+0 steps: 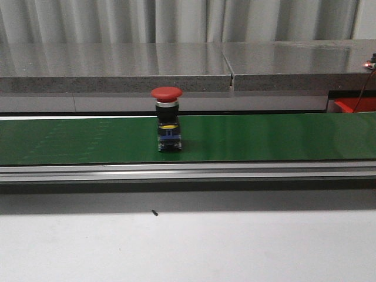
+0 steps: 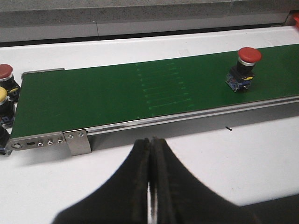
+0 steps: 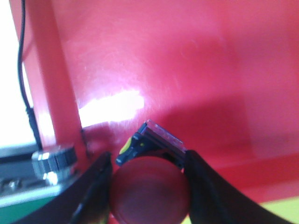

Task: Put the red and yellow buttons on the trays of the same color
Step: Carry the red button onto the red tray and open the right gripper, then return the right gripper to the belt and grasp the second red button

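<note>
Right tool (image 3: pixel 148 186) grips a red-capped button (image 3: pixel 149 189) over the red tray (image 3: pixel 187 70), left tool (image 2: pixel 150 186) closed and empty; another red button (image 1: pixel 167 126) stands upright on the green conveyor belt (image 1: pixel 264 138), rigid, top-heavy, best pinched at its black body.

red button (image 1: pixel 167 119) upright mid-belt, near front edge | second red button (image 3: pixel 148 186) tilted between my fingers over red tray (image 3: pixel 187 70)

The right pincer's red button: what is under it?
The red tray fills the view under the red button held in the right pincer. The button's cap hides the tray directly beneath.
</note>
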Tool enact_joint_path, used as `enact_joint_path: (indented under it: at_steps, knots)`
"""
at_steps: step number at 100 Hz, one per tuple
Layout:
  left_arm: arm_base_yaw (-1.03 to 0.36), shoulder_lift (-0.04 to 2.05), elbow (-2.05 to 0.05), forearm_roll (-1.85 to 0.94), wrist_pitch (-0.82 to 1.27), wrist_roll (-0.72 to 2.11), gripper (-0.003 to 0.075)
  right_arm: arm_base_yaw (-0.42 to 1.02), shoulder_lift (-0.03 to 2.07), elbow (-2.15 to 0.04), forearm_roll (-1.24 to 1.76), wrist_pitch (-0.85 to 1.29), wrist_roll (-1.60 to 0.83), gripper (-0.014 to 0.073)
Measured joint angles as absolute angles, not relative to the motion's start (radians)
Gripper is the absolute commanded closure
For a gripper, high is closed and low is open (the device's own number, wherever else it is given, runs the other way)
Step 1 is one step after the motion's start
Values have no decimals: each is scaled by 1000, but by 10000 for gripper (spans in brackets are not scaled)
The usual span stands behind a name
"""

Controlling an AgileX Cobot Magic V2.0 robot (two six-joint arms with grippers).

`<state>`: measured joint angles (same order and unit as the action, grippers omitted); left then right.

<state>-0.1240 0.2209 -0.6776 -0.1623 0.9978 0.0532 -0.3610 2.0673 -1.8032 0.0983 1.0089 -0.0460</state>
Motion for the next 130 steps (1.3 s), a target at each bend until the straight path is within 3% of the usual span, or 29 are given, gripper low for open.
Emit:
enact_joint_path:
  at_steps: [10,17,32,38,70,130]
  knots:
    - [-124,221,-678,-162,998,53,741,-361,2124,-1850,102,1011,-60,384]
    - [-124,221,-678,-162,998,53,741,-361,2154,-1865,102,1018,-69,335]
    - [-124,221,-678,-162,998,53,741,-361,2168,-1871,105,1026,-79,31]
    - [-124,221,-678,-162,998,53,741,-361,2168,-1874,106,1026,-82,-30]
    - [-124,221,-678,-162,998,53,741,-361,2092,-1875,113,1035,-84,95]
    - [-124,221,-678,-162,998,53,741,-351,1755,-1764,205,1129,-121,95]
